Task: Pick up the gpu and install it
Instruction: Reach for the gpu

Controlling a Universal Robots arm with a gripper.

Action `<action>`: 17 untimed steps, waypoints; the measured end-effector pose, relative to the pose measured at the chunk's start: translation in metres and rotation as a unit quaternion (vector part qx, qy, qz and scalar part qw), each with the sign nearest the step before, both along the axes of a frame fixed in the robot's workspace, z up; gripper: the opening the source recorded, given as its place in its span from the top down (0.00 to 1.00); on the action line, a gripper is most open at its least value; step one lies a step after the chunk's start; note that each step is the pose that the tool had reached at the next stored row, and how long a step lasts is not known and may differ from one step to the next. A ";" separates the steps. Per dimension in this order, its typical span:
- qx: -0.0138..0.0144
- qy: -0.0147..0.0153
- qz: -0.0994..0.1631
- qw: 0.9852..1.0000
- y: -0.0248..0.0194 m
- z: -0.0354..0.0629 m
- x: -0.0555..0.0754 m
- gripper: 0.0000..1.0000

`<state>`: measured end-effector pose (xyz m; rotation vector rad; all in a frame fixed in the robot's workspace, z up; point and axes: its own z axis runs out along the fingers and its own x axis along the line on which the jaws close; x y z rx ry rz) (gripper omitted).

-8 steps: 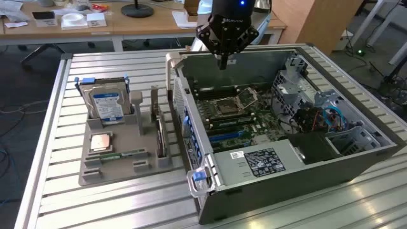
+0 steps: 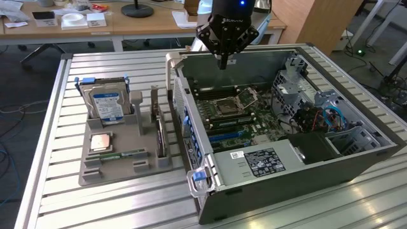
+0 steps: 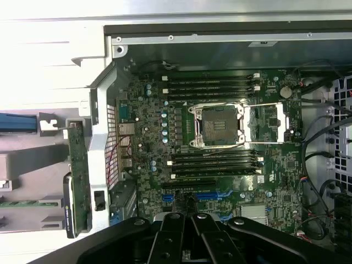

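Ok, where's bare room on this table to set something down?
Bare table between the grey parts holder and the near edge, and beyond the hard drive toward the far edge. Crowded: the holder and inside the computer case.

A slatted metal table (image 2: 57,200) of pale aluminium profiles carries everything here. Two things sit straight on its slats. Toward the exterior view's left is a flat grey holder tray (image 2: 121,143). Just beside it, toward the exterior view's right, a dark desktop computer case (image 2: 305,176) lies on its side, its open face turned upward.
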<state>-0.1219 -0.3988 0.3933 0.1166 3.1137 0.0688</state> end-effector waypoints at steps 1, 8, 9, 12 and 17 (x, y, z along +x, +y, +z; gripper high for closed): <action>0.000 0.000 0.000 1.000 0.0000 0.0000 0.000 0.89; 0.000 0.000 0.000 1.000 0.0000 0.0000 -0.006 0.89; 0.000 0.000 0.000 1.000 0.0000 0.0000 -0.007 0.89; 0.000 0.000 0.000 1.000 0.0000 0.0000 -0.012 0.89; 0.000 0.000 0.000 1.000 0.0000 -0.0001 -0.024 0.89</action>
